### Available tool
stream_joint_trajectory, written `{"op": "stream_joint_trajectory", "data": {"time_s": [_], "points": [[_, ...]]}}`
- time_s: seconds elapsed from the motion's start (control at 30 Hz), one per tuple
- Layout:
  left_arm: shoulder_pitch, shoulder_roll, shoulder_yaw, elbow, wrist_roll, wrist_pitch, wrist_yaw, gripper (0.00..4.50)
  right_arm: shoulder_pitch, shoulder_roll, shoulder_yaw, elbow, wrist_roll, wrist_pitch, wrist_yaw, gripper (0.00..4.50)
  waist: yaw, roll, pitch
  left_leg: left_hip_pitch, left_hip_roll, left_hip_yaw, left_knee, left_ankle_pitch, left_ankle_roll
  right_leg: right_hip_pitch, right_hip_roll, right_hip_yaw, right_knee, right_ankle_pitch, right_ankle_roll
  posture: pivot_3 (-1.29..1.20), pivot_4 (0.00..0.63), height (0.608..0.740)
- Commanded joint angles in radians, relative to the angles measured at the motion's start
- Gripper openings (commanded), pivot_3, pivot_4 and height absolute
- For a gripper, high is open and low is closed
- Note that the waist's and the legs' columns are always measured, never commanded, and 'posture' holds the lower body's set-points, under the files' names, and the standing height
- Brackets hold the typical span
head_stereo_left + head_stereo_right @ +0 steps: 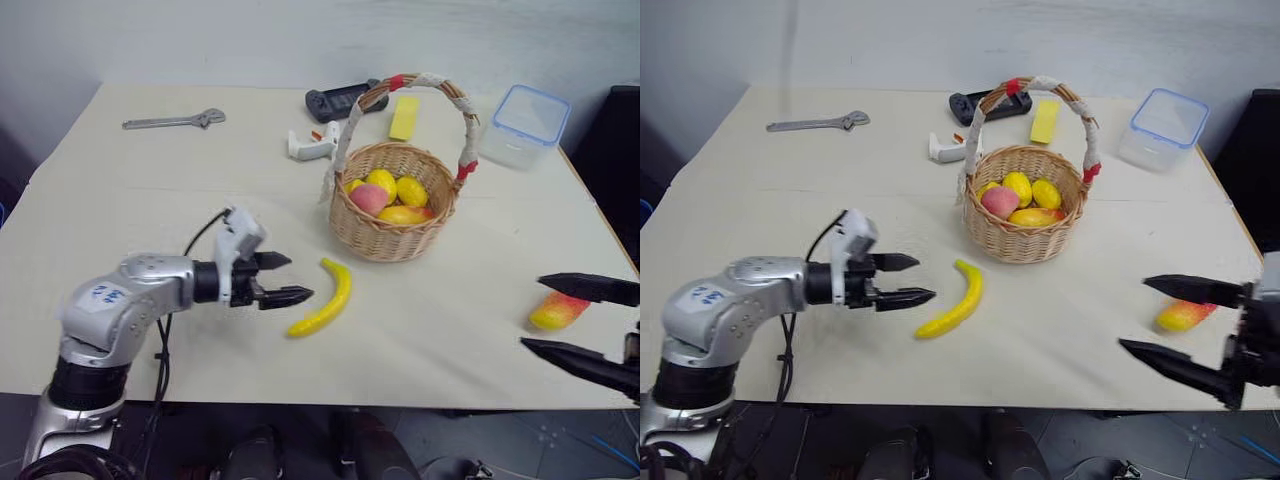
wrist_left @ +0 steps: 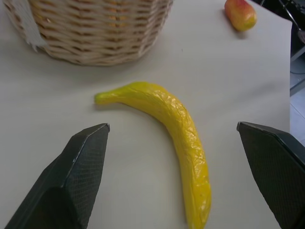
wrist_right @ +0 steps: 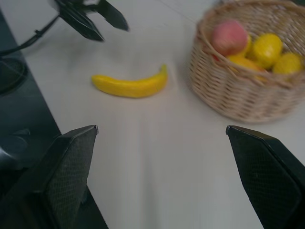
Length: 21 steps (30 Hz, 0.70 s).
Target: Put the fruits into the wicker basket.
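Yellow banana (image 1: 325, 299) lies on the worktop (image 1: 150, 200) just ahead of the left tool (image 1: 283, 278), jaws spread and empty, long axis toward the wicker basket (image 1: 392, 215); the right tool (image 1: 1185, 330), also spread, hovers near the mango (image 1: 558, 310).

The robot's left end effector (image 1: 292, 278) reached out level from its silver forearm, its two black fingers spread apart and holding nothing. Well apart on the opposite side, the right end effector (image 1: 1160, 318) pointed back toward the left end effector, fingers likewise parted and empty.
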Motion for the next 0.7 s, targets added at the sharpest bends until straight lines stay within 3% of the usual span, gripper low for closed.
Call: {"op": "stream_joint_trajectory", "data": {"time_s": [0.03, 0.2, 0.5, 0.7], "points": [[-0.057, -0.035, -0.074, 0.022, 0.008, 0.098, 0.058, 4.50, -0.026, -0.035, 0.016, -0.084, 0.108, 0.003, -0.059, 4.45, 0.001, 0.000, 0.000, 0.000, 0.000, -0.001, 0.002, 0.000, 0.001, 0.001, 0.000, 0.000, 0.000, 0.000, 0.000, 0.00, 0.150, 0.740], [-0.113, -0.067, -0.171, 0.075, 0.006, 0.147, 0.048, 4.50, -0.041, -0.052, 0.051, -0.120, 0.156, -0.003, -0.131, 4.45, 0.001, -0.001, 0.000, -0.001, -0.001, -0.001, 0.004, 0.000, 0.003, 0.002, -0.001, 0.000, -0.001, 0.001, 0.002, 0.00, 0.150, 0.740], [-0.179, -0.093, -0.340, 0.225, 0.109, 0.064, 0.006, 4.50, 0.010, 0.000, 0.047, -0.158, 0.156, -0.035, -0.169, 4.45, 0.005, -0.001, 0.000, -0.001, -0.001, -0.001, 0.003, 0.000, 0.004, 0.002, -0.001, 0.000, -0.001, 0.001, 0.002, 0.00, 0.150, 0.740], [-0.188, -0.078, -0.396, 0.255, 0.147, 0.036, -0.045, 2.62, 0.054, 0.017, 0.011, -0.164, 0.154, -0.051, -0.168, 4.50, 0.009, -0.001, 0.000, -0.001, -0.001, -0.001, 0.004, -0.001, 0.004, 0.002, -0.002, 0.000, -0.001, 0.001, 0.002, 0.00, 0.150, 0.740]]}}
